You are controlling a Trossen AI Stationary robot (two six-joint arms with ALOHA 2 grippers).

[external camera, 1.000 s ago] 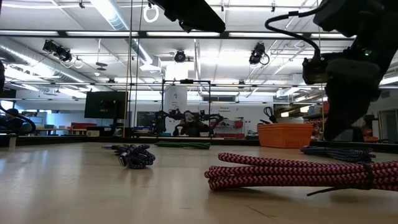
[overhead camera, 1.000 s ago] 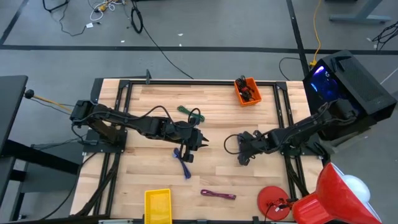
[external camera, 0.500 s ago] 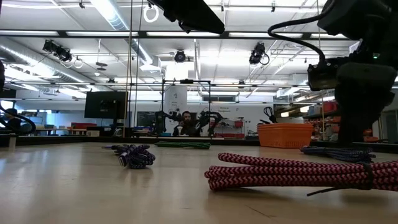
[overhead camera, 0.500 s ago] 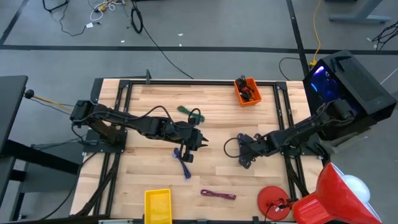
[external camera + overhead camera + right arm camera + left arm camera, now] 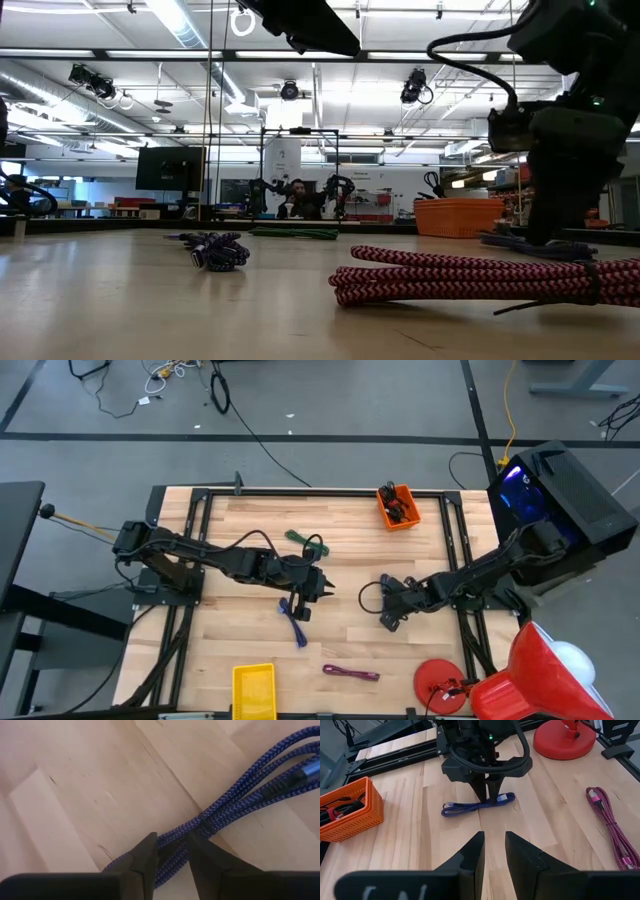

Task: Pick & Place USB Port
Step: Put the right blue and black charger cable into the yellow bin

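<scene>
The right hand (image 5: pixel 388 619) has come down a little since 1 second ago; its narrow fingers (image 5: pixel 145 857) straddle the blue cable (image 5: pixel 235 805) lying directly under it, not clamped yet. A grasp seems next. The left hand (image 5: pixel 322 590) waits, narrowly open.

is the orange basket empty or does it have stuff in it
Not empty. The orange basket holds a tangle of dark cables, seen lying inside its walls in both the left wrist view and the high view.
</scene>
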